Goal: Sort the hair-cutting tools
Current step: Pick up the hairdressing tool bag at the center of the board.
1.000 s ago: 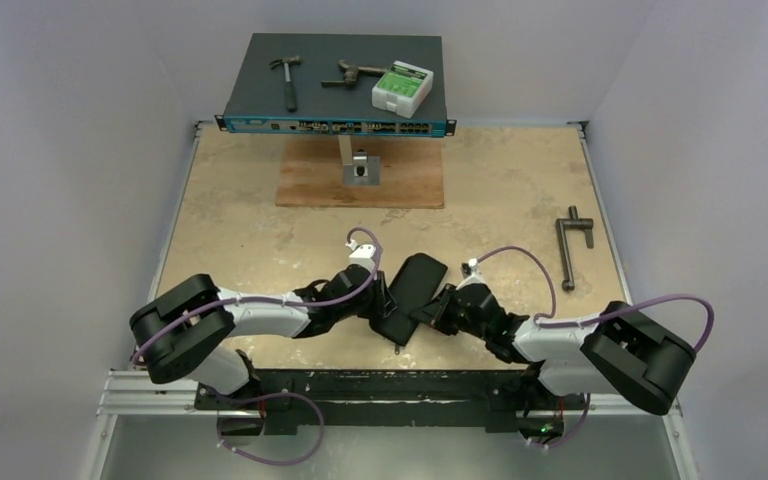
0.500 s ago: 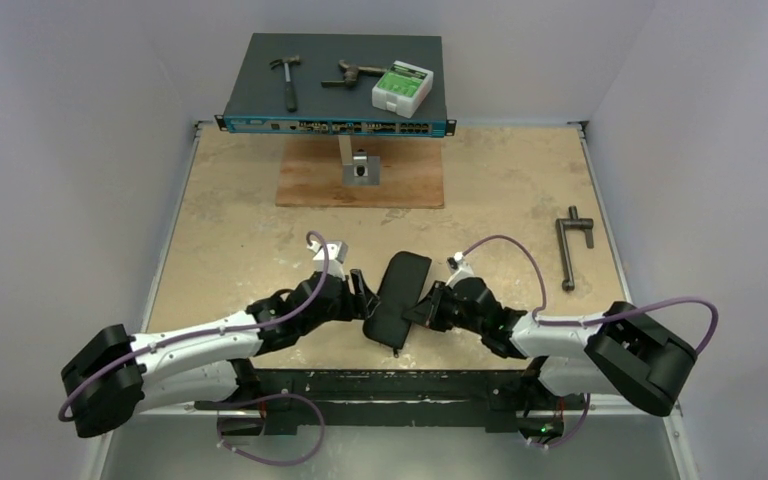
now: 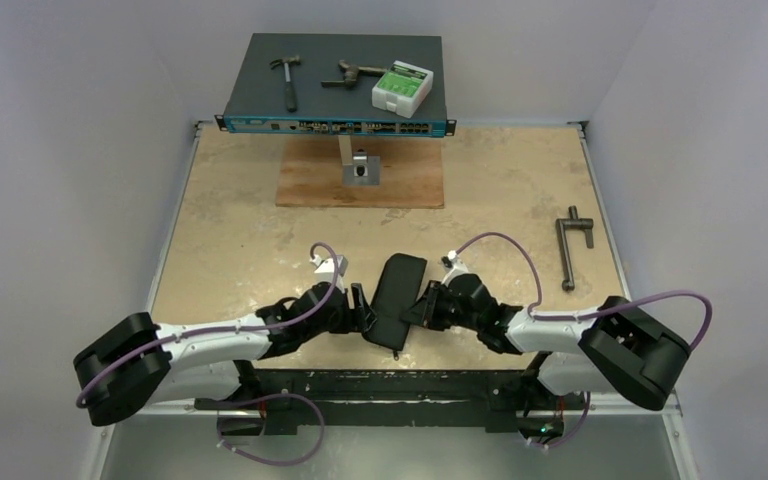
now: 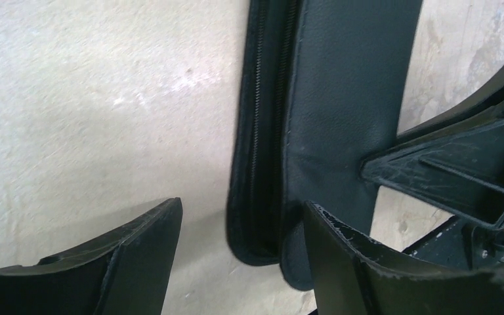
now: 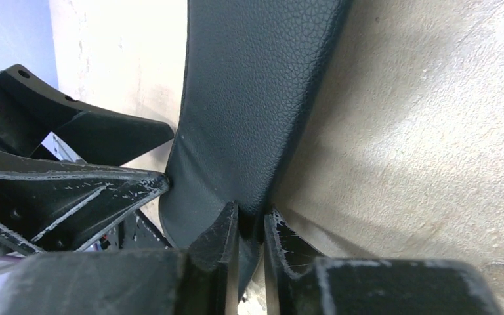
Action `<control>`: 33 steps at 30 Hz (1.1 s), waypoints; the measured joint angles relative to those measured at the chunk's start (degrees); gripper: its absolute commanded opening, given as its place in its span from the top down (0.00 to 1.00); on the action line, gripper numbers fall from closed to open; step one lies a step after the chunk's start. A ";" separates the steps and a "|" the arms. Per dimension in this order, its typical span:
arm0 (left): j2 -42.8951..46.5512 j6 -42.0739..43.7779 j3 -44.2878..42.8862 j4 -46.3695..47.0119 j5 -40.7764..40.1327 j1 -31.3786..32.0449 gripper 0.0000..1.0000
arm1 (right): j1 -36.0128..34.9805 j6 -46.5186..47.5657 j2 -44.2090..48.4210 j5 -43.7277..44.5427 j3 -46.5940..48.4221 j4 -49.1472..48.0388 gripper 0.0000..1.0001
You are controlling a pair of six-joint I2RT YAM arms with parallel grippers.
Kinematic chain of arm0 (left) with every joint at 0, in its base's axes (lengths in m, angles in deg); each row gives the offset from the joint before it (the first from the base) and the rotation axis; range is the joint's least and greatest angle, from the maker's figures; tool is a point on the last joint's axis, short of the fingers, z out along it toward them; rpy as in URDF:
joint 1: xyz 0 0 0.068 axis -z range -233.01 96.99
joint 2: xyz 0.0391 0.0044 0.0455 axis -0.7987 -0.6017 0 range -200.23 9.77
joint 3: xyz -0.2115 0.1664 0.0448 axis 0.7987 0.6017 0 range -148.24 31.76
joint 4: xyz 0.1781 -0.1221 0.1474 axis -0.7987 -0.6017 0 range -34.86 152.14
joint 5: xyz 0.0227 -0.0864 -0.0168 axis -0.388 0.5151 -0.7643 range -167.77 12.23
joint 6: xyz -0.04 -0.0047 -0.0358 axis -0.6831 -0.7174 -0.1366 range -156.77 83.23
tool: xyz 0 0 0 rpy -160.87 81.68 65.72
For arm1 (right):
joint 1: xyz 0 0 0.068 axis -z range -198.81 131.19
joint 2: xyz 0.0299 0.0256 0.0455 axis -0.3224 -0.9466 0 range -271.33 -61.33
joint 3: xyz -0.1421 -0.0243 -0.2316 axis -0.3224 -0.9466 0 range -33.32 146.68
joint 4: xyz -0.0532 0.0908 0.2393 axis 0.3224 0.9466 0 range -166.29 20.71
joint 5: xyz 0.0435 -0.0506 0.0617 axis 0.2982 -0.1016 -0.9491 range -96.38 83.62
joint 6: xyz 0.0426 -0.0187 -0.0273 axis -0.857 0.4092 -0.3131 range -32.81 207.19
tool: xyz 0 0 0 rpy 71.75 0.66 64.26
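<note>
A black leather zip case lies on the table between my two grippers. No scissors, clip or comb show in any view. My right gripper is shut on the case's right edge; the right wrist view shows its jaws pinching the leather flap. My left gripper is open at the case's left side. In the left wrist view its jaws straddle the near corner of the case, with the zip edge between them.
A blue network switch at the back carries a hammer, a rusty tool and a white-green box. A wooden board with a metal bracket lies in front. A grey T-bar lies at the right.
The left arm swung out to the left and its gripper stayed at the case's left edge. The case turned more upright and shifted slightly left, still held by the right gripper.
</note>
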 measured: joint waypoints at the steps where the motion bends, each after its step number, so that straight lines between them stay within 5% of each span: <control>1: -1.16 0.17 -0.50 0.92 0.37 -0.04 0.33 | 0.02 -0.02 -0.11 -0.02 0.11 0.09 0.71; 7: -4.92 0.37 -2.49 4.72 1.92 -0.35 0.34 | -0.15 0.52 0.98 0.11 0.57 3.58 0.46; 15: -5.77 1.31 -3.72 4.87 1.14 -0.37 0.37 | -0.09 -0.50 7.08 2.19 0.31 10.86 0.40; 19: -9.81 1.66 -6.47 4.79 1.03 -0.68 0.47 | 1.86 -3.28 10.08 2.29 -2.12 10.14 0.32; 27: -15.76 0.04 -8.41 7.08 2.32 -1.27 0.74 | 3.96 -6.69 4.35 -0.17 -2.56 1.03 0.29; 33: -17.00 -2.60 -7.26 11.02 3.02 -2.08 0.83 | 4.48 -9.51 -2.16 -1.73 -2.73 -8.33 0.29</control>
